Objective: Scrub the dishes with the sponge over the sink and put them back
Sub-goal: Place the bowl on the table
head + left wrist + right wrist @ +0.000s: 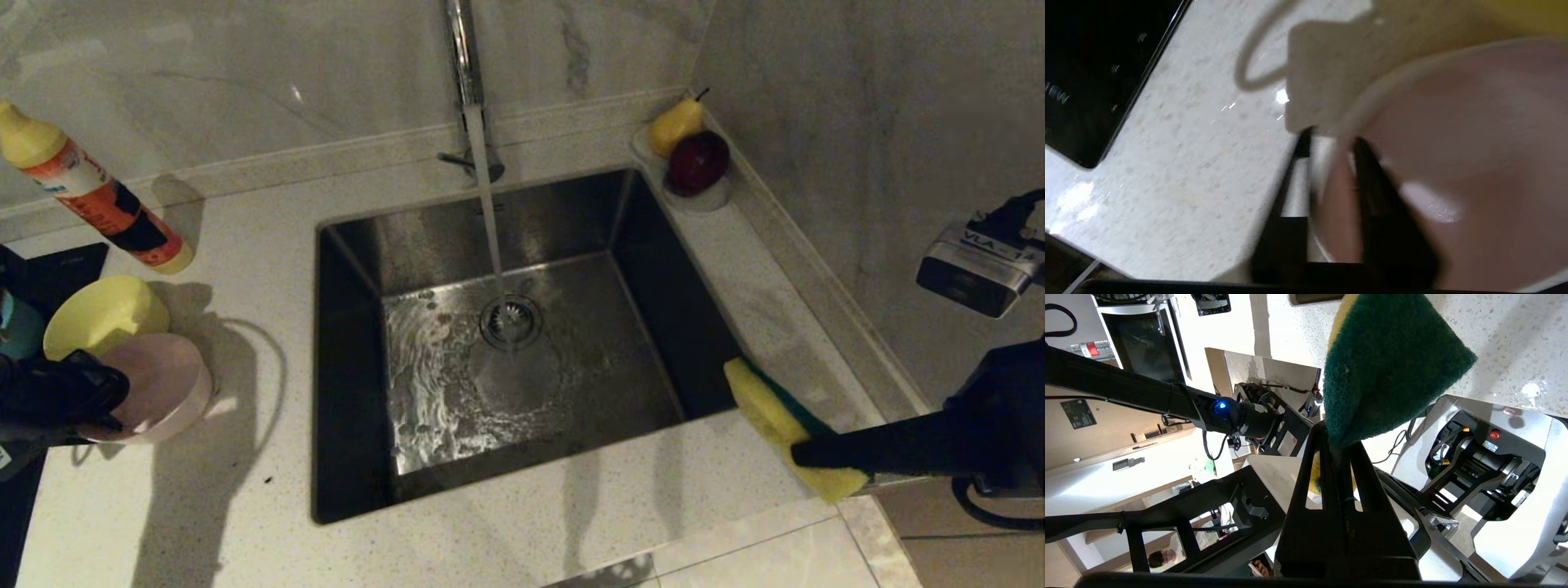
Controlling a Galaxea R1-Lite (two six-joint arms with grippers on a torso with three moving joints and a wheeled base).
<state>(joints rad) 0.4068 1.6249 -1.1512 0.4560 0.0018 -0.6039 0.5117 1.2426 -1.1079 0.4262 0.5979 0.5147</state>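
Observation:
The pink bowl [167,384] rests on the counter left of the sink [351,327], against the yellow bowl [106,314]. A sliver of the blue bowl [16,327] shows at the left edge. My left gripper [94,396] straddles the pink bowl's [1453,143] rim, one finger inside and one outside. The left gripper [1332,137] is open, with a gap beside the rim. My right gripper [816,453] is shut on the sponge [771,416], held over the counter at the sink's front right corner. The sponge's [1392,367] green face shows above the right gripper [1337,443].
Water runs from the chrome tap [465,57] onto the drain strainer [510,320]. A detergent bottle [98,192] lies at the back left. A pear [676,124] and a dark red apple [696,162] sit at the back right corner. A black hob [49,269] lies at the left.

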